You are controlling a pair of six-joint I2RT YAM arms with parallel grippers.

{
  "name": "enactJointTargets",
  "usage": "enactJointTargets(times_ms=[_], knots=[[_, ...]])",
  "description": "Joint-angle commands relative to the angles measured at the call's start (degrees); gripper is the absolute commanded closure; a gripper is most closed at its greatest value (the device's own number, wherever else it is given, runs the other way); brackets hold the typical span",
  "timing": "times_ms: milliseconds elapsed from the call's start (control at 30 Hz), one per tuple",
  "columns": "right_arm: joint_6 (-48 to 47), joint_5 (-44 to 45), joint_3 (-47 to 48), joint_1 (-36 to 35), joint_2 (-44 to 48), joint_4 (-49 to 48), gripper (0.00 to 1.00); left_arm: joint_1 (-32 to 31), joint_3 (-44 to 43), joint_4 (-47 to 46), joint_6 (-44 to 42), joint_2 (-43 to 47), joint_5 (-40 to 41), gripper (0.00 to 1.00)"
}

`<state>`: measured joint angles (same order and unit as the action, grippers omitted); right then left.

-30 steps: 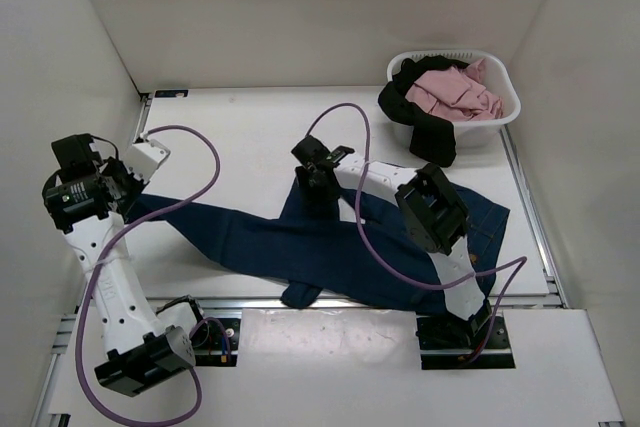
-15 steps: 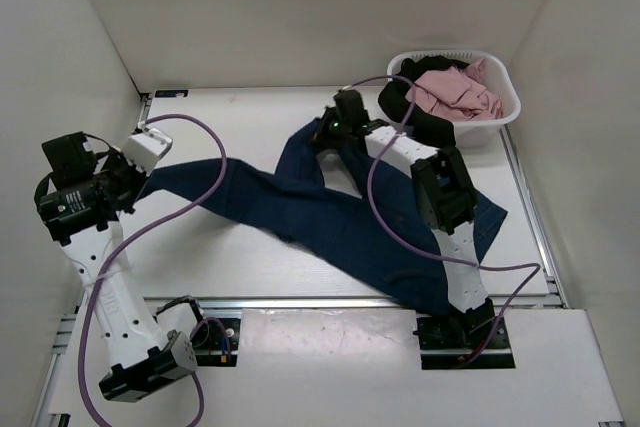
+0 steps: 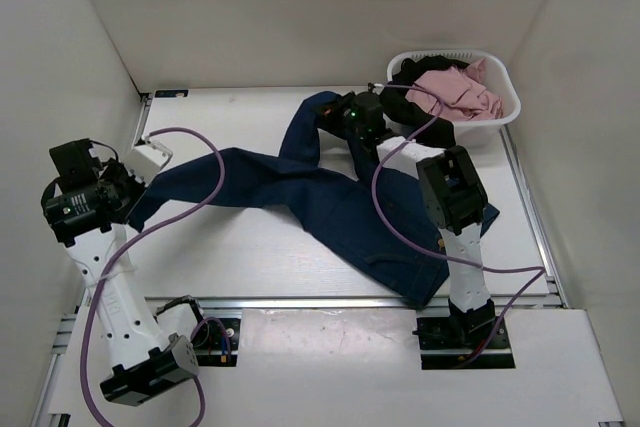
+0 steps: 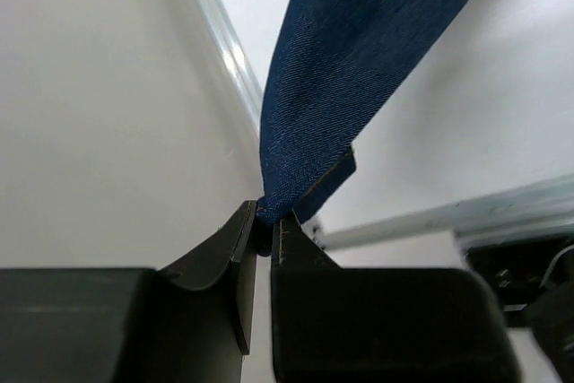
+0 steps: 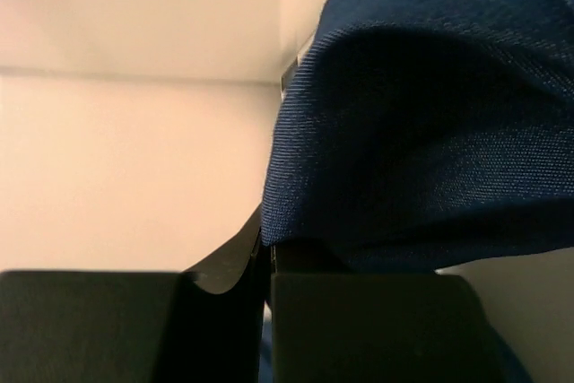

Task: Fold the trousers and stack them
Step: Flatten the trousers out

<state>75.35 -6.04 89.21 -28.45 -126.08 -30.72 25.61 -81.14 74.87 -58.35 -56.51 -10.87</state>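
The dark navy denim trousers point(image 3: 330, 202) lie stretched across the table, from the left wall to the front right. My left gripper point(image 3: 128, 195) is shut on the end of one leg at the far left. In the left wrist view the hem point(image 4: 296, 177) is pinched between the jaws of this gripper point(image 4: 266, 221). My right gripper point(image 3: 338, 115) is shut on the other leg and holds it lifted at the back, beside the basket. Denim point(image 5: 421, 132) bulges over the closed jaws of the right gripper point(image 5: 269, 244). The black trousers point(image 3: 432, 139) hang over the basket's front rim.
A white plastic laundry basket point(image 3: 503, 115) stands at the back right with a pink garment point(image 3: 455, 90) inside. Walls close in on the left, back and right. A metal rail point(image 3: 300, 302) runs along the table's near edge by the arm bases.
The right gripper closed on a trouser leg at mid-table and carried it back. The denim swung with it. The left gripper kept its hold at the left.
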Motion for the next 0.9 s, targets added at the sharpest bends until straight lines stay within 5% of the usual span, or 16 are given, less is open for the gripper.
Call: enactJointTargets(times_ms=[0,200,400,467,500,533,667,867], knots=[[6.73,5.42,0.17,2.60,-0.39,-11.11,1.00,-0.21,1.34,0.19,-5.79,1.57,10.75,0.86],[17.80,15.79,0.26,3.13,-4.25,-21.92,1.00,-0.21,3.98,0.19,-8.63,1.58,15.18,0.86],[16.68,12.92,5.78,3.13,-5.49,-14.57,0.98,-0.21,6.96,0.19,-9.24,2.11,17.29,0.86],[9.40,6.78,12.09,3.66,-7.33,-6.06,0.71,-0.21,7.58,0.19,-9.24,2.11,17.29,0.86],[6.33,3.70,20.48,3.66,-8.21,4.16,0.29,-0.21,7.58,0.19,-9.24,2.11,16.68,0.86],[3.25,-1.20,25.18,3.66,-10.04,10.53,0.22,-0.21,7.58,0.19,-8.54,2.11,16.67,0.86],[-17.02,-5.55,41.73,1.65,-11.47,38.23,0.02,-0.21,8.11,-0.34,-7.92,2.11,16.15,0.86],[-35.15,-0.74,25.99,-2.04,4.41,65.15,0.02,-0.21,11.26,-3.85,-6.69,1.58,15.62,0.86]])
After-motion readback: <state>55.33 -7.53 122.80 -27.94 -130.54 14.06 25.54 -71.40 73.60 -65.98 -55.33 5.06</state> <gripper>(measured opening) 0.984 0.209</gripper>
